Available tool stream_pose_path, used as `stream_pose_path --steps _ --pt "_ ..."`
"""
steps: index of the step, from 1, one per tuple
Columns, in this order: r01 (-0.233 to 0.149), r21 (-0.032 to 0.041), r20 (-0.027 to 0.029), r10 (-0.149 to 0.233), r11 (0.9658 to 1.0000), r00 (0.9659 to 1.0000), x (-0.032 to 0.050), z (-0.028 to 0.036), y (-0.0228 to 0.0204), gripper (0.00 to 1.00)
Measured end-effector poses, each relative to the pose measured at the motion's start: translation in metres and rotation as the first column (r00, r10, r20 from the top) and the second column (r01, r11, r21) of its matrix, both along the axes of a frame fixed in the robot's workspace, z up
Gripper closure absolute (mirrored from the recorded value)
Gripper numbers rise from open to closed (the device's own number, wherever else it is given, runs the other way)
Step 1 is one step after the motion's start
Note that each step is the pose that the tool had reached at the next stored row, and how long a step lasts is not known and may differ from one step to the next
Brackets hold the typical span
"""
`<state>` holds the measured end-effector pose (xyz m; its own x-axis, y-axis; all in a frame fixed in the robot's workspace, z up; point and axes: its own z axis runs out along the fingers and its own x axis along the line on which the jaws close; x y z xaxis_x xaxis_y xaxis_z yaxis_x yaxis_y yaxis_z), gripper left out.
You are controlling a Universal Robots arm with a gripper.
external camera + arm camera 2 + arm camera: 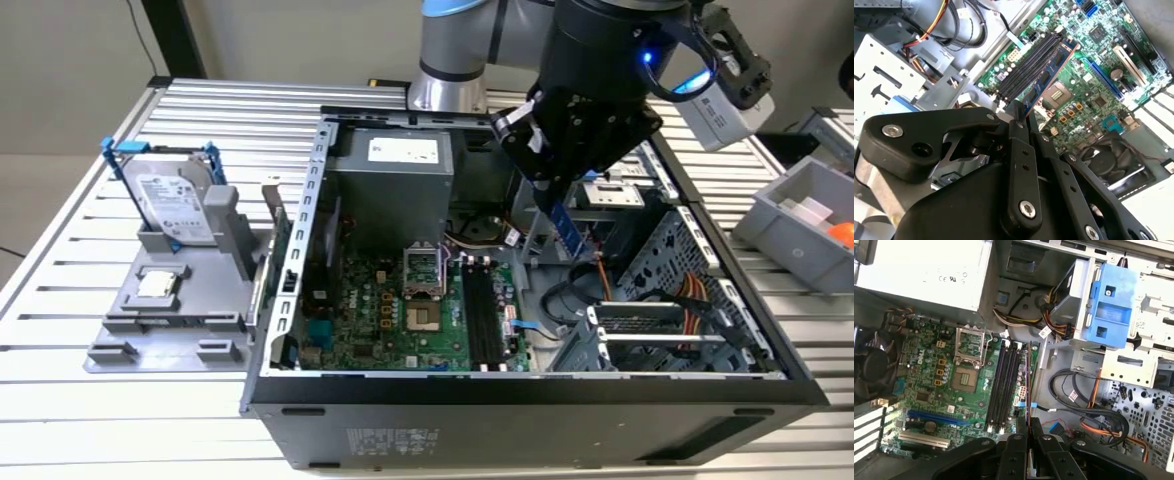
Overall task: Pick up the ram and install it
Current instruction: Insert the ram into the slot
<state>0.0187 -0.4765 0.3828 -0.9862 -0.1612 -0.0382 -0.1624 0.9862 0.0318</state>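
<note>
Clamping the ram (1050,75) by one end, the gripper (1021,119) holds it above and to one side of the black memory slots (1026,67). Its long axis points steeply down, its edge lined up with their run, and it appears unseated.

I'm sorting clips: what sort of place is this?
Likely a robotics lab bench: open PC case on a slotted metal table, hard drive in a fixture, gripper holding the ram.
</note>
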Motion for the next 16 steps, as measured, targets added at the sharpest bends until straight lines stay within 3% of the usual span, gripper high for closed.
stream_pose_path --steps 9,16 --pt "0.072 0.0000 0.0000 -0.072 0.9974 0.9974 0.0000 0.0000 0.0000 1.00" --pt "0.092 0.0000 0.0000 -0.092 0.9957 0.9957 0.0000 0.0000 0.0000 1.00"
